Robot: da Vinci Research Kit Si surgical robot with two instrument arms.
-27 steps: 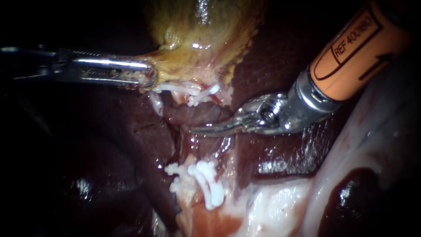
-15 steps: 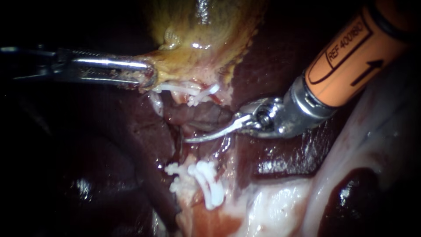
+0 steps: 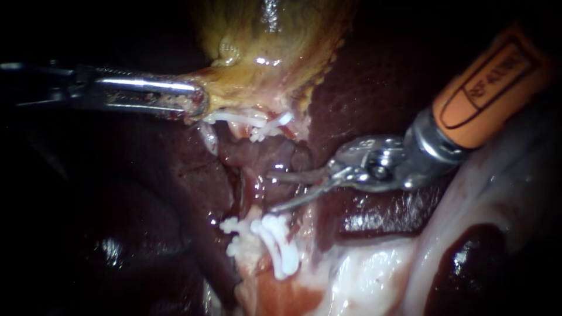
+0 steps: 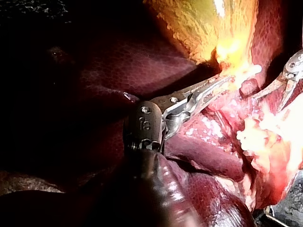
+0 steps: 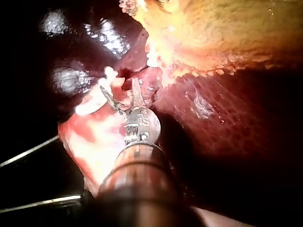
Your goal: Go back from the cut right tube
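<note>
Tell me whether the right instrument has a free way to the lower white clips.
Probably yes: the right instrument, jaws open, hangs close to those clips with nothing between; the left instrument holds the gallbladder.

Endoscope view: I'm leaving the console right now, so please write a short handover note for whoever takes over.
Left instrument: shut on the gallbladder's lower edge, holding it.
Right instrument: open, gripping nothing, tips beside the gap between the upper clips and the lower clips.
Done: the tube looks cut between those clip groups.
Left: draw the right instrument back toward the upper right, clear of the liver. Probably keep the left hold.
</note>
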